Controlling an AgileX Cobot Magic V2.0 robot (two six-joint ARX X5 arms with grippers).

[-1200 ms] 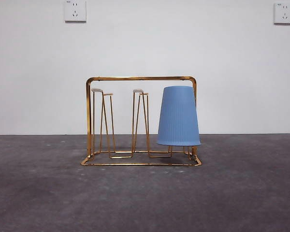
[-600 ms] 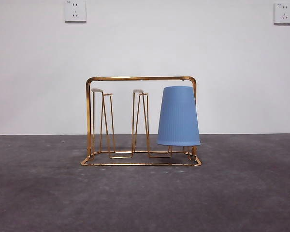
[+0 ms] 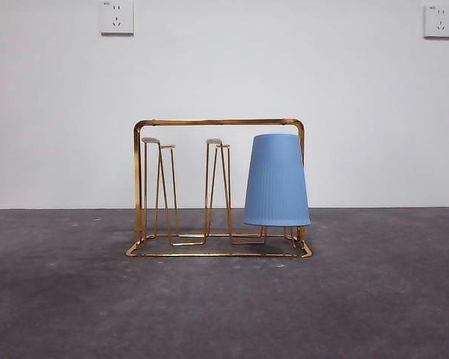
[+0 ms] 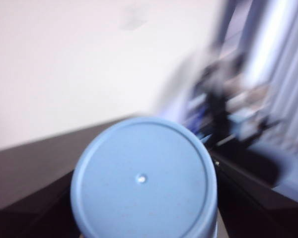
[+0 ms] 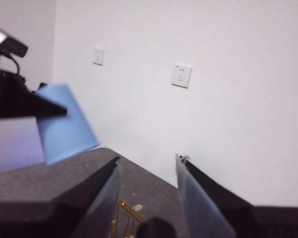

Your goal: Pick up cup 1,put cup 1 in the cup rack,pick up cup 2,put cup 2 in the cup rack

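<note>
The gold wire cup rack (image 3: 217,121) stands mid-table in the front view. One ribbed blue cup (image 3: 277,179) hangs upside down on its right prongs, while the left and middle prongs are bare. No arm shows in that view. In the left wrist view, my left gripper (image 4: 141,210) is shut on a second blue cup (image 4: 144,178), whose round base faces the camera. The right wrist view shows that held cup (image 5: 64,124) raised in the air, high off the table. My right gripper (image 5: 146,173) is open and holds nothing, high up and short of the cup rack (image 5: 126,213).
The grey table (image 3: 224,314) runs back to a white wall. Two wall sockets (image 3: 117,16) (image 3: 439,20) sit high on it. The left wrist view's background is blurred.
</note>
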